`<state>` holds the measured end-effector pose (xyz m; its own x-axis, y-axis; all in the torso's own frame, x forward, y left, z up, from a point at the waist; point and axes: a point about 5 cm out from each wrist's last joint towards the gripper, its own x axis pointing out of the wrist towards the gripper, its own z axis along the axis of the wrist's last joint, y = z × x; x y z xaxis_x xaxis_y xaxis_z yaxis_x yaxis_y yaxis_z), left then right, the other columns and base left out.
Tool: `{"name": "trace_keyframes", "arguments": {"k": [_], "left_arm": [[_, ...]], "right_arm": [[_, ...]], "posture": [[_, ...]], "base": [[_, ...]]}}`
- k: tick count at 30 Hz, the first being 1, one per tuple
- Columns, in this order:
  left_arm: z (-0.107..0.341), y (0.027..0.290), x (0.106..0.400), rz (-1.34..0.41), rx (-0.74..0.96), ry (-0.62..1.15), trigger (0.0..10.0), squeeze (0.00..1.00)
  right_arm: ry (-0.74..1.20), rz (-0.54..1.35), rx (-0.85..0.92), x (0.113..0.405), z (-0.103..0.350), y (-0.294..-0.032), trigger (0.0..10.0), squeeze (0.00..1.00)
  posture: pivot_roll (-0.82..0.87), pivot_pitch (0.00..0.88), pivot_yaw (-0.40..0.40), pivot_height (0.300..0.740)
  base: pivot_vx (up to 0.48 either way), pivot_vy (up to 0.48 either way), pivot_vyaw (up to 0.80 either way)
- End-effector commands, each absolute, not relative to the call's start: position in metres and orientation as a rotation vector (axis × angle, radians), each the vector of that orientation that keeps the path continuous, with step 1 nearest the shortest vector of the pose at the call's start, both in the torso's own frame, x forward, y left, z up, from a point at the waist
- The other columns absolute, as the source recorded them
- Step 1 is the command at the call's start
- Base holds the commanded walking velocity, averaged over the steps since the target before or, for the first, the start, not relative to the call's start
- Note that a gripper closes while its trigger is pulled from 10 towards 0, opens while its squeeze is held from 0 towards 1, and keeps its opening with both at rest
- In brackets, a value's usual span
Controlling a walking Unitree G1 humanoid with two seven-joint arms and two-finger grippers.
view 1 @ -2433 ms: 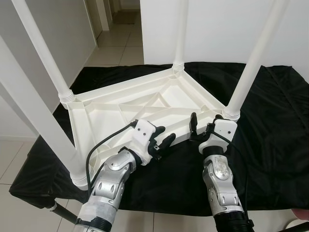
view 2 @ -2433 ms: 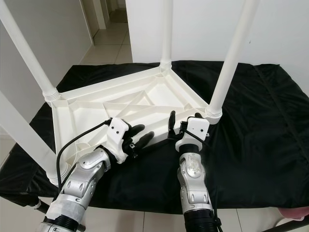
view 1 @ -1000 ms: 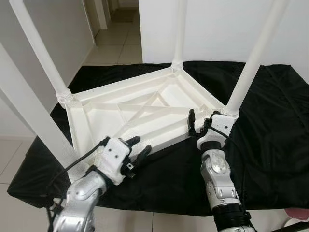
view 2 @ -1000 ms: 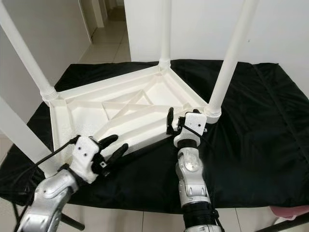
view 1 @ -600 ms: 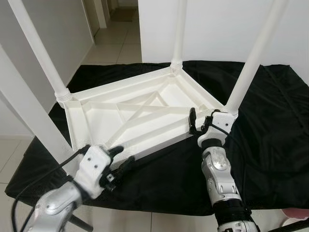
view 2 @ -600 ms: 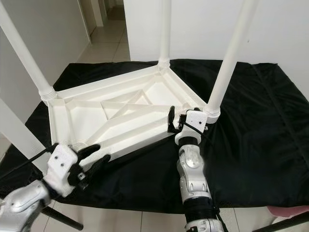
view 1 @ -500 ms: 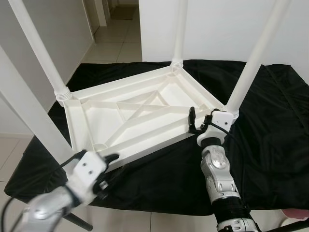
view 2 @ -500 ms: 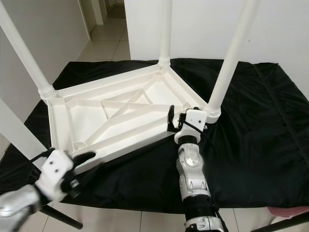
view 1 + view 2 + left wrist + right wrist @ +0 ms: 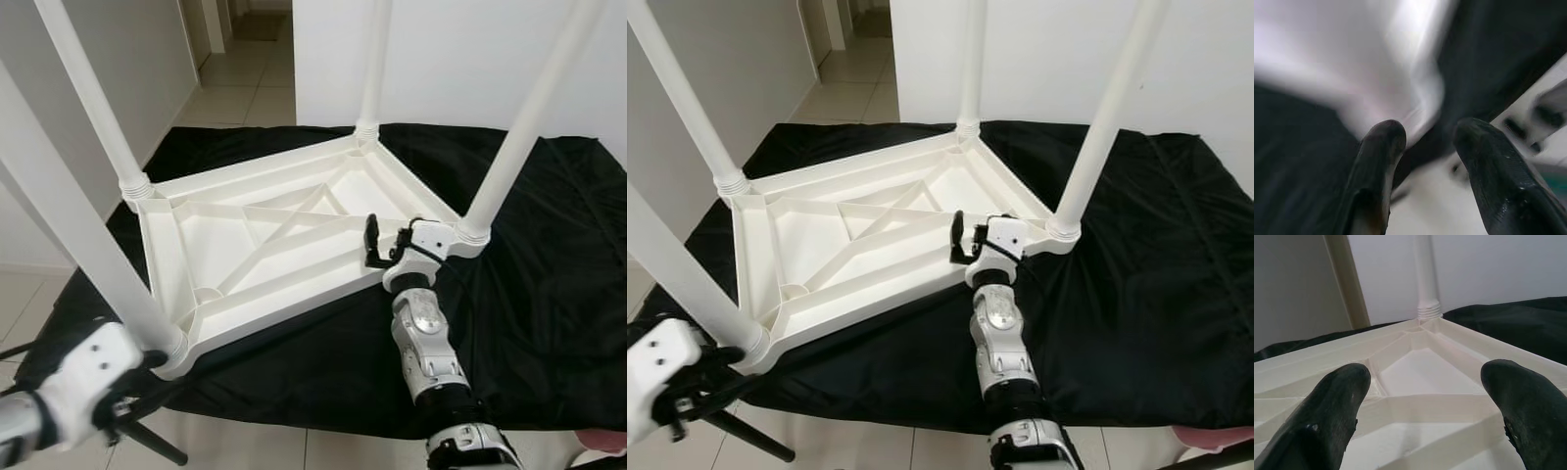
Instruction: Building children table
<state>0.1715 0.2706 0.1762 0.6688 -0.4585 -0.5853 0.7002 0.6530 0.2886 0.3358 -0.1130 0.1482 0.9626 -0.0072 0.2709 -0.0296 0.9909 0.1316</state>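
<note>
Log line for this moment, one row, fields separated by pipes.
table: upside down on black cloth, four legs up | right gripper: open at near edge rail by leg | left gripper: open, low beside near-left corner

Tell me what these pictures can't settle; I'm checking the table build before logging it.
- Table legs: tops cut off by both eye views' upper edges.
- Left wrist view: motion blur; what lies past the fingers is unreadable.
- Right gripper: whether it touches the table rim can't be told.
- Cloth: hides what carries it.
</note>
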Motion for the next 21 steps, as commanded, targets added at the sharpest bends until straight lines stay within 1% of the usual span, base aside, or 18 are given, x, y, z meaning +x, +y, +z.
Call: {"name": "trace_keyframes", "arguments": {"k": [1, 4, 6, 9, 10, 12, 13, 15, 18, 19, 21], "left_arm": [[0.180, 0.282, 0.169, -0.660, 0.525, 0.520, 10.0, 0.00], [0.188, 0.309, 0.168, -0.572, 0.590, 0.577, 10.0, 0.00], [0.196, 0.323, 0.173, -0.500, 0.598, 0.543, 10.0, 0.00], [0.201, 0.327, 0.177, -0.468, 0.582, 0.510, 10.0, 0.00], [0.201, 0.327, 0.177, -0.468, 0.582, 0.510, 10.0, 0.00], [0.198, 0.329, 0.192, -0.368, 0.457, 0.396, 10.0, 0.00], [0.198, 0.329, 0.192, -0.368, 0.457, 0.396, 10.0, 0.00], [0.194, 0.324, 0.204, -0.309, 0.359, 0.301, 10.0, 0.00], [0.191, 0.319, 0.208, -0.295, 0.321, 0.264, 10.0, 0.00], [0.184, 0.315, 0.216, -0.241, 0.327, 0.228, 10.0, 0.00], [0.173, 0.310, 0.228, -0.182, 0.244, 0.188, 10.0, 0.00]], "right_arm": [[-0.280, 0.037, 0.144, 0.336, 0.148, -0.106, 10.0, 0.00], [-0.279, 0.046, 0.145, 0.336, 0.147, -0.104, 10.0, 0.00], [-0.278, 0.051, 0.144, 0.336, 0.146, -0.103, 10.0, 0.00], [-0.277, 0.054, 0.144, 0.336, 0.145, -0.102, 10.0, 0.00], [-0.277, 0.054, 0.144, 0.336, 0.145, -0.102, 10.0, 0.00], [-0.272, 0.055, 0.144, 0.335, 0.143, -0.102, 10.0, 0.00], [-0.272, 0.055, 0.144, 0.335, 0.143, -0.102, 10.0, 0.00], [-0.272, 0.051, 0.145, 0.334, 0.140, -0.102, 10.0, 0.00], [-0.272, 0.045, 0.145, 0.333, 0.139, -0.103, 10.0, 0.00], [-0.270, 0.038, 0.148, 0.332, 0.138, -0.103, 10.0, 0.00], [-0.267, 0.031, 0.154, 0.330, 0.136, -0.102, 10.0, 0.00]], "posture": [[0.20, 0.004, 0.052, 0.740], [0.20, 0.000, 0.051, 0.740], [0.20, 0.000, 0.050, 0.740], [0.20, 0.000, 0.050, 0.740], [0.20, 0.000, 0.050, 0.740], [0.19, 0.000, 0.058, 0.740], [0.19, 0.000, 0.058, 0.740], [0.18, 0.000, 0.064, 0.740], [0.17, 0.000, 0.069, 0.740], [0.16, 0.004, 0.071, 0.740], [0.15, 0.004, 0.074, 0.740]], "base": [[0.000, 0.000, 0.00], [0.000, 0.000, 0.00], [0.000, 0.000, 0.00], [0.000, 0.000, 0.00], [0.000, 0.000, 0.00], [0.000, 0.000, 0.00], [0.000, 0.000, 0.00], [0.000, 0.000, 0.00], [0.000, 0.000, 0.00], [0.000, 0.000, 0.00], [0.000, 0.000, 0.00]]}}
